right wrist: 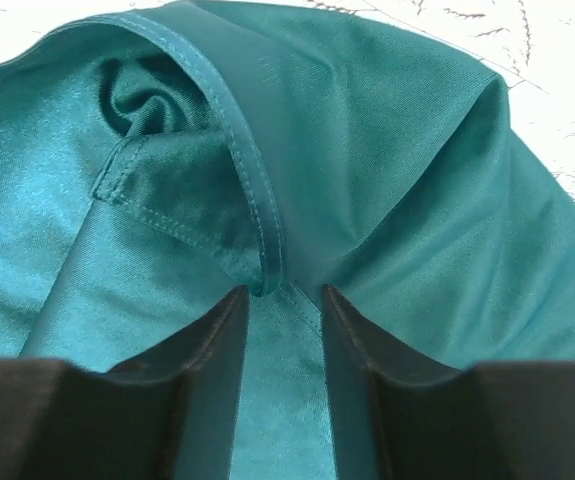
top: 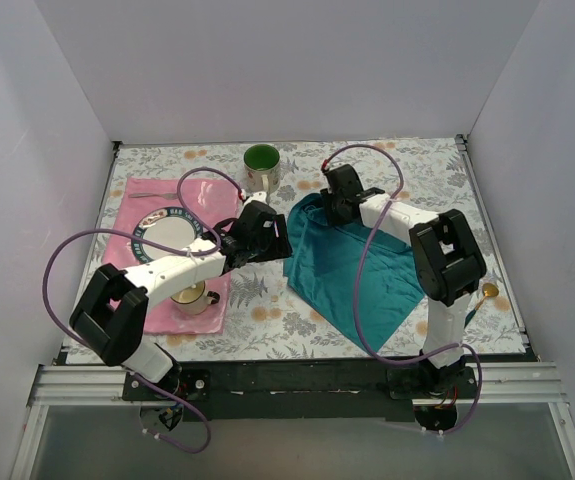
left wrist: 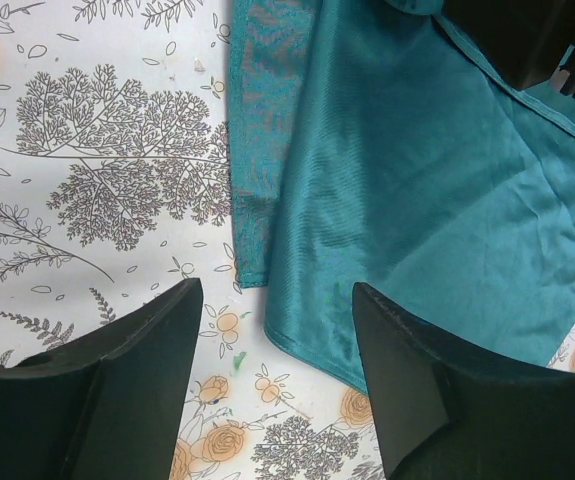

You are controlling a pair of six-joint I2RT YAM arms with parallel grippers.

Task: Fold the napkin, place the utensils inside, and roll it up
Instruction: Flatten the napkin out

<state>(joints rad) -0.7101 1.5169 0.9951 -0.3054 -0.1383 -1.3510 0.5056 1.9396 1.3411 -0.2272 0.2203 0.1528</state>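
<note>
1. Napkin [top: 352, 265] lies centre-right in the top view, rumpled and not yet folded.
2. Right gripper [right wrist: 282, 290]: jaws narrow about a hemmed fold; cannot tell whether the pinch is firm.
3. Left gripper [left wrist: 277, 288]: jaws apart over the napkin's edge, holding nothing.
4. Risk: the thin, slick cloth may slip from the pinch, or uneven pulls may skew the fold.
5. No legible writing or brand.

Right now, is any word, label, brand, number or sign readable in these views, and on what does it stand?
None can be read.
Plate rim pattern and far mug side marks: too small to tell.
Napkin and tablecloth: no text, only plain cloth and a floral print.
</note>
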